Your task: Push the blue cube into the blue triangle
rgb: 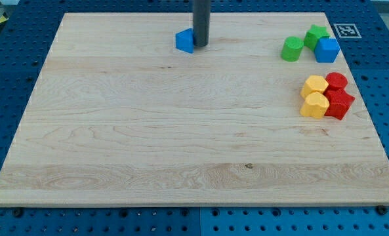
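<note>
The blue cube (327, 50) sits near the board's top right, touching a green star-like block (316, 34). The blue triangle (184, 40) sits near the top edge, left of the middle. My tip (200, 44) rests on the board right against the triangle's right side, and the rod hides part of that side. The tip is far to the left of the blue cube.
A green cylinder (291, 49) stands just left of the green star. Two yellow blocks (315, 85) (314, 105) and two red blocks (336, 82) (339, 103) are clustered below the cube at the right edge. The wooden board (181, 151) lies on a blue perforated table.
</note>
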Motion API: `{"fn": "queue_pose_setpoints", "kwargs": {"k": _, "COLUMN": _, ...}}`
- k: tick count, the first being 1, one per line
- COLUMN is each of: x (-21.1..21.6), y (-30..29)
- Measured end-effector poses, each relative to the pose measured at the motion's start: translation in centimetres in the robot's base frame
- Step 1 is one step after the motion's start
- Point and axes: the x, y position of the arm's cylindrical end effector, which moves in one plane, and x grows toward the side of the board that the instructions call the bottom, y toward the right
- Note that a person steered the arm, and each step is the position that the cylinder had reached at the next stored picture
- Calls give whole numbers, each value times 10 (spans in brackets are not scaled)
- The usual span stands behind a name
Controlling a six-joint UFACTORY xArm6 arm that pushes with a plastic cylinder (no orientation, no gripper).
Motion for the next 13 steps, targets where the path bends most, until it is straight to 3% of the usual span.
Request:
{"fn": "queue_pose_setpoints", "kwargs": {"k": 1, "x": -22, "y": 16}}
{"fn": "queue_pose_setpoints", "kwargs": {"k": 2, "x": -87, "y": 71}}
{"fn": "queue_pose_setpoints", "kwargs": {"k": 3, "x": -100, "y": 102}}
{"fn": "queue_pose_setpoints", "kwargs": {"k": 5, "x": -91, "y": 328}}
{"fn": "queue_pose_setpoints", "kwargs": {"k": 6, "x": -84, "y": 347}}
{"fn": "queue_pose_setpoints", "kwargs": {"k": 8, "x": 4, "y": 340}}
{"fn": "queue_pose_setpoints", "kwargs": {"k": 9, "x": 52, "y": 319}}
{"fn": "queue_pose_setpoints", "kwargs": {"k": 10, "x": 88, "y": 256}}
{"fn": "queue_pose_setpoints", "kwargs": {"k": 11, "x": 72, "y": 277}}
{"fn": "queue_pose_setpoints", "kwargs": {"k": 12, "x": 54, "y": 343}}
{"fn": "queue_pose_setpoints", "kwargs": {"k": 13, "x": 31, "y": 346}}
